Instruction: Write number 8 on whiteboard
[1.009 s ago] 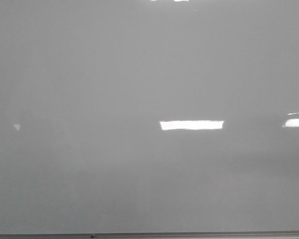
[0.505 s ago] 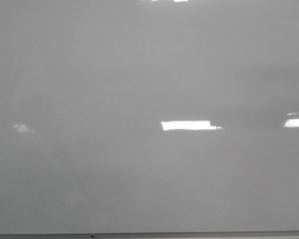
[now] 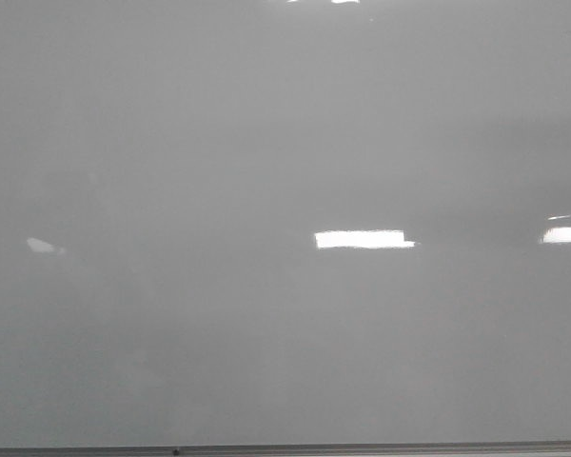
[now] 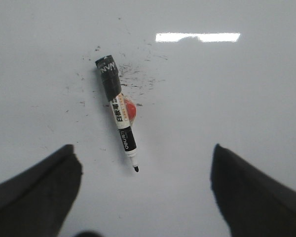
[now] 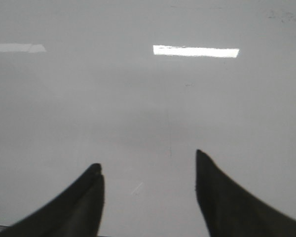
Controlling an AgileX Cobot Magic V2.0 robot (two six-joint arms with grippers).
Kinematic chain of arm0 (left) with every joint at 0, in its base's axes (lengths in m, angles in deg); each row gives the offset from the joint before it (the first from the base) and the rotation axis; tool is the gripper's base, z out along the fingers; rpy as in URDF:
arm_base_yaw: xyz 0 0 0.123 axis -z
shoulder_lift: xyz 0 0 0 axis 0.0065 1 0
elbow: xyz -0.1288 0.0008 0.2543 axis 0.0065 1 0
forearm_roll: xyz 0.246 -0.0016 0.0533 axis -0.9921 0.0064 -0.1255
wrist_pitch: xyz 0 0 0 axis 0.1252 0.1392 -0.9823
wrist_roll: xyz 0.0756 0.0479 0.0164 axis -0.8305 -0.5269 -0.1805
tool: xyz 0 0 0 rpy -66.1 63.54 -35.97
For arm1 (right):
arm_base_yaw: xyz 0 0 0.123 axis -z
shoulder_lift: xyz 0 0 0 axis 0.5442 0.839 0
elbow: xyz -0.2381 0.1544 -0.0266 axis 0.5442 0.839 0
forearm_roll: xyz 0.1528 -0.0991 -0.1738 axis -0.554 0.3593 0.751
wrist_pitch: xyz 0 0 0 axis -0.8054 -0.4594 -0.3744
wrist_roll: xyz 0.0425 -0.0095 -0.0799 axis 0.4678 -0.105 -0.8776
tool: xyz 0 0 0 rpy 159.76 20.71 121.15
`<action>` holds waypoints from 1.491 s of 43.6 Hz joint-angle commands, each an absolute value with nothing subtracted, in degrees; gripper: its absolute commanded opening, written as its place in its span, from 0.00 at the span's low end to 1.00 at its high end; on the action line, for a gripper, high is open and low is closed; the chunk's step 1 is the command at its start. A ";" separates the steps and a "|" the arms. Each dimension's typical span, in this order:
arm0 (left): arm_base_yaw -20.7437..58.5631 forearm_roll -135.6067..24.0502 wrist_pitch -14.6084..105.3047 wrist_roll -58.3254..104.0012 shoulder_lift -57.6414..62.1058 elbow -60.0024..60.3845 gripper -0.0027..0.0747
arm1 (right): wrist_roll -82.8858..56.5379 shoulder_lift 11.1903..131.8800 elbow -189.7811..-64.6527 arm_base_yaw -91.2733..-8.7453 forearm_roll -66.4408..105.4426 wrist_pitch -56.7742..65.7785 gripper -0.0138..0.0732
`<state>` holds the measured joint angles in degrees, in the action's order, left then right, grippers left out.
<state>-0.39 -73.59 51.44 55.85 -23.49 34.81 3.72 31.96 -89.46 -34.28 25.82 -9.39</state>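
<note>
Hovering over marker (image 4: 119, 112), left end effector (image 4: 143, 190) spread wide.

- I see the whiteboard (image 3: 266, 143) as glossy and smooth, mirroring lamps.
- The marker (image 4: 119, 116) looks like smooth plastic with a paper label.
- Both grippers' fingers (image 5: 222, 202) look matt black.

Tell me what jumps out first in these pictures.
A black and white marker, uncapped, lies on the pale whiteboard ahead of the left gripper, whose jaws stand wide apart, with dark ink specks around it. Bright light reflections streak the otherwise blank board; no 8 shows.
</note>
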 commanded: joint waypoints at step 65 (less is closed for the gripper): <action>-4.61 -71.31 37.28 61.81 26.99 18.05 0.69 | 3.58 32.88 -91.61 -34.50 25.49 -5.00 0.83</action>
<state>-4.92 -71.42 40.83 61.41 28.44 19.77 3.80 32.08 -89.46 -34.28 25.82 -9.39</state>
